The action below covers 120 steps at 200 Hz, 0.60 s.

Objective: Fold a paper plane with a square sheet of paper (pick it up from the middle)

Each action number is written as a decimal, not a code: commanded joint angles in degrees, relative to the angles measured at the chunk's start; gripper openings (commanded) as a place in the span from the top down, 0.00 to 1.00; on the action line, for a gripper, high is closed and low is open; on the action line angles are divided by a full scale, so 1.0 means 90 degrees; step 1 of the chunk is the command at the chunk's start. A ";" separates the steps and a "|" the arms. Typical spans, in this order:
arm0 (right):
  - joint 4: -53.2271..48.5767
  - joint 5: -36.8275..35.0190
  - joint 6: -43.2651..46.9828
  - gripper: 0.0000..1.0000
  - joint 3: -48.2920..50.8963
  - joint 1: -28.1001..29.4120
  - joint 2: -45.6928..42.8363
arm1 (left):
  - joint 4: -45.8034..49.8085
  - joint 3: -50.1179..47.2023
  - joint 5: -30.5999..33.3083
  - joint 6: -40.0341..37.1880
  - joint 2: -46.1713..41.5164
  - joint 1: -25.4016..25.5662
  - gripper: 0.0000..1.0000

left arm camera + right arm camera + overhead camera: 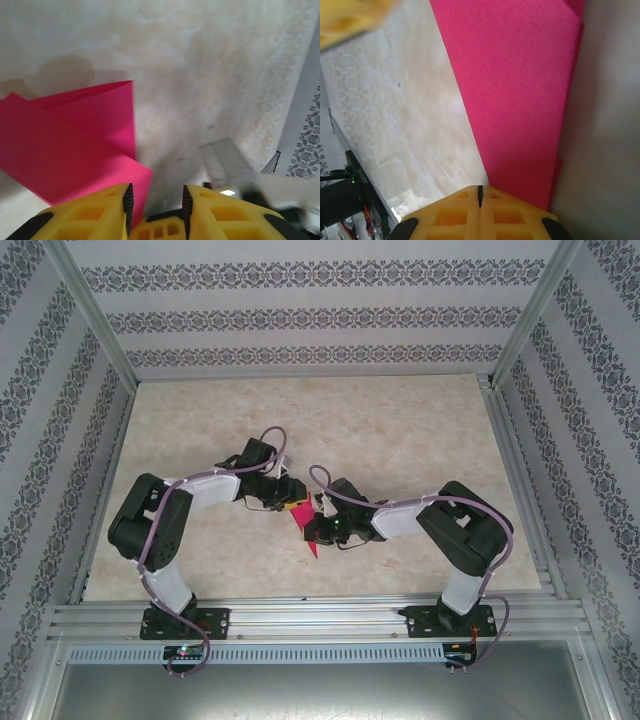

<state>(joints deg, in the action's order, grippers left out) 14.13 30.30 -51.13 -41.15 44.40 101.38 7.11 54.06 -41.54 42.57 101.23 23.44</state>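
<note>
Top external, marbled table (400,430), patterned walls (320,300), left jaws parted, empty, right jaws closed.

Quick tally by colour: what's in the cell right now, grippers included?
pink paper: 1
yellow grippers: 2 (left gripper, right gripper)
Total: 3
</note>
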 commanded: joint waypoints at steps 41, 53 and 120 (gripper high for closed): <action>-0.0447 -0.0500 -0.0070 1.00 0.0153 0.0076 -0.0239 | 0.0039 -0.0099 0.0588 -0.0071 0.0598 0.0022 0.67; -0.0447 -0.0443 -0.0070 1.00 0.0148 0.0095 -0.0273 | 0.0109 -0.0090 0.0647 -0.0091 0.0636 0.0022 0.68; -0.0416 -0.0530 0.0057 0.98 -0.0166 0.0252 -0.0725 | 0.0307 -0.0057 0.0763 -0.0201 0.0625 0.0022 0.68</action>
<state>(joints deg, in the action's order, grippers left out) 11.05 26.92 -51.13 -40.88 46.02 95.77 6.68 53.45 -39.20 42.41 104.79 23.53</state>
